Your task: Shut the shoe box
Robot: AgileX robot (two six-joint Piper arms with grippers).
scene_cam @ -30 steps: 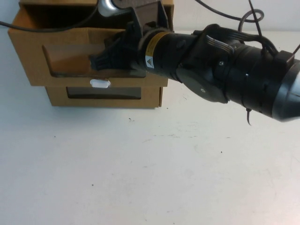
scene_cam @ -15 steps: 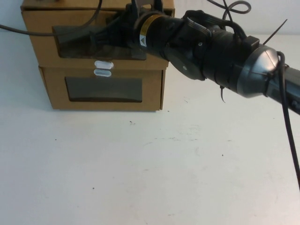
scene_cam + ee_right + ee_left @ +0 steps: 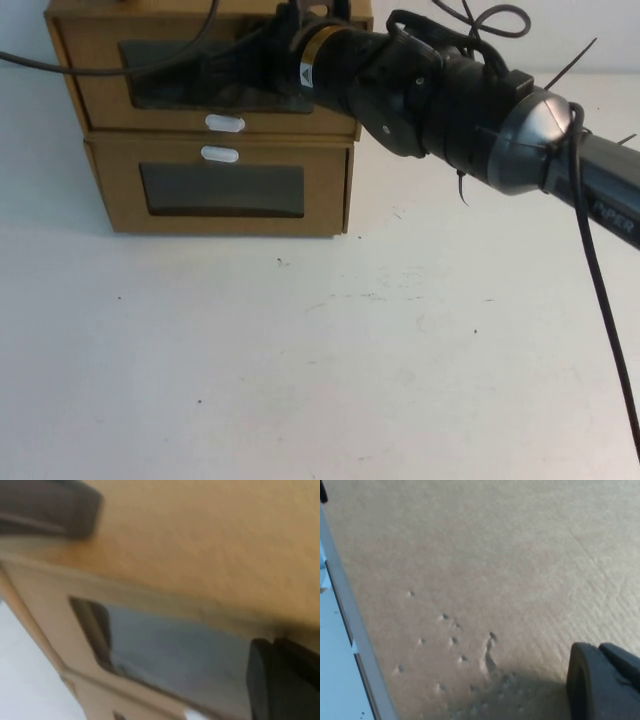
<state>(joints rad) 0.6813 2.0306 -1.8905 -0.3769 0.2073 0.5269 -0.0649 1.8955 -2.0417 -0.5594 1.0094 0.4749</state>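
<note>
Now the right gripper (image 3: 215, 72) presses the shoe box (image 3: 100, 105) front at the worktop's far left corner; neither gripper's opening can be told, and the left gripper (image 3: 602, 680) sits close over cardboard.

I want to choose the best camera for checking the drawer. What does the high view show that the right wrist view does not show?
Only the high view shows both stacked boxes whole: the shoe box on top, the lower box, both white tabs, the table and the right arm, with the right pincer at the window. The left pincer is not seen there. The right wrist view shows the cardboard close up. Both show the shoe box's window.
</note>
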